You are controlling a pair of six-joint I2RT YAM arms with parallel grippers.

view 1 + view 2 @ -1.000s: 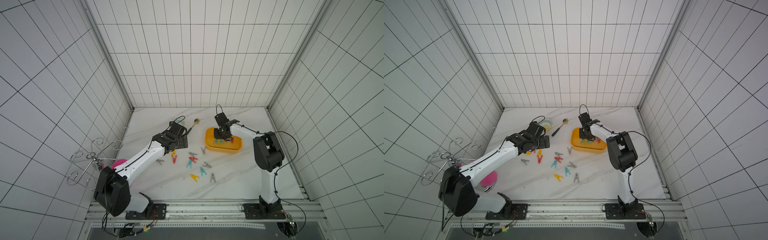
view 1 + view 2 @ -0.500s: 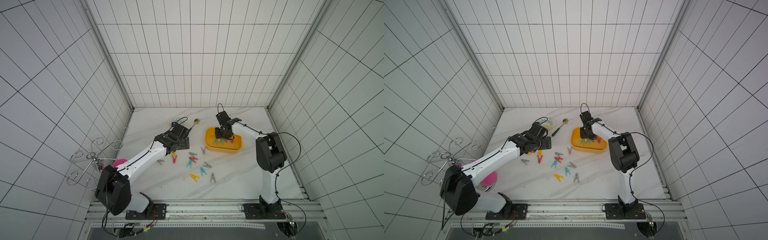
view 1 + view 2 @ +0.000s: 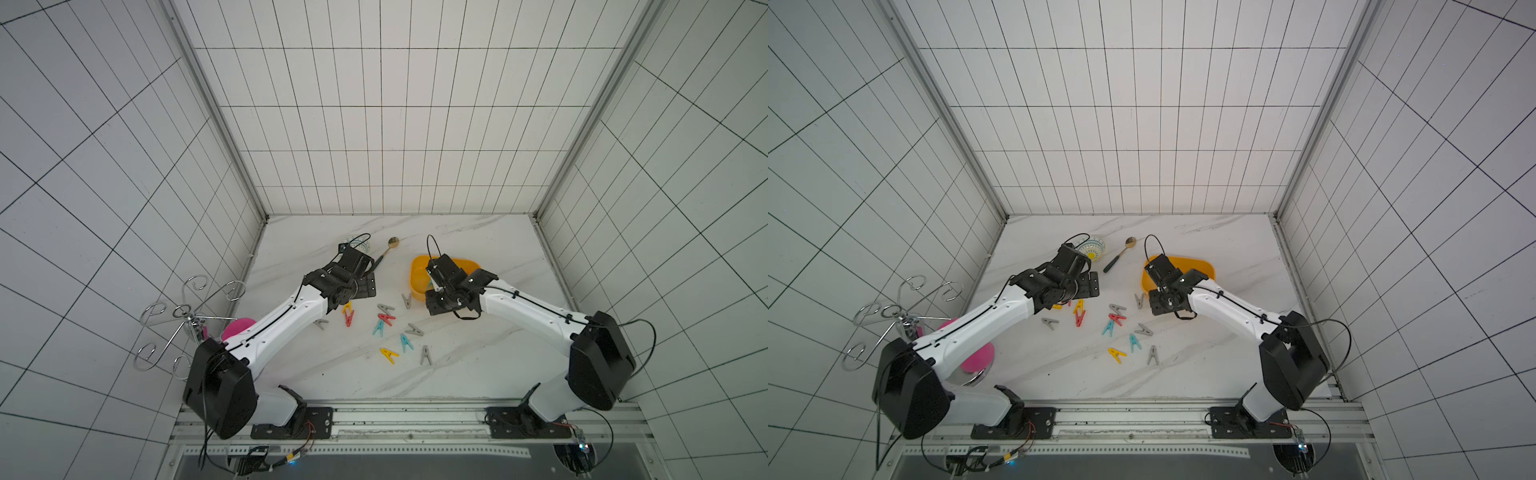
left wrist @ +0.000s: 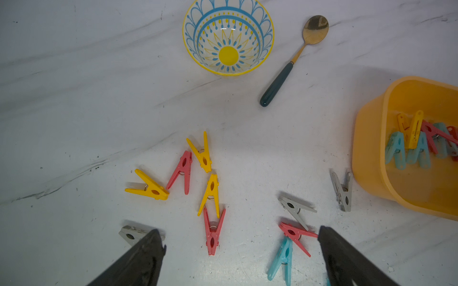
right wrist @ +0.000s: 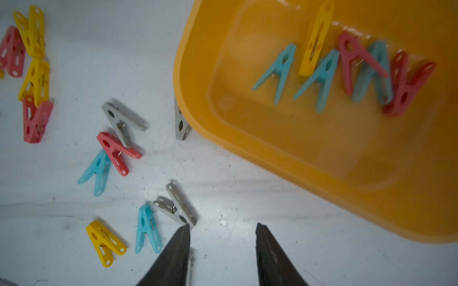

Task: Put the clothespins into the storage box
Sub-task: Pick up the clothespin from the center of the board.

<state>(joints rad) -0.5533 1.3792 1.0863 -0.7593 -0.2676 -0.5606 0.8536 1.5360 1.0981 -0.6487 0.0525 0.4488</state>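
On the white, grey-veined marble bench (image 4: pixel 74 99) I see smooth A-shaped plastic clothespins (image 4: pixel 209 195) lying flat and scattered — yellow, red, teal, grey. Several more are heaped inside the glossy, round-cornered yellow storage box (image 5: pixel 198 104). My left end effector (image 4: pixel 239 230) hangs above the loose ones, its dark tapered fingers spread wide and gripping nothing. My right end effector (image 5: pixel 222 225) is parted and empty just outside the box.
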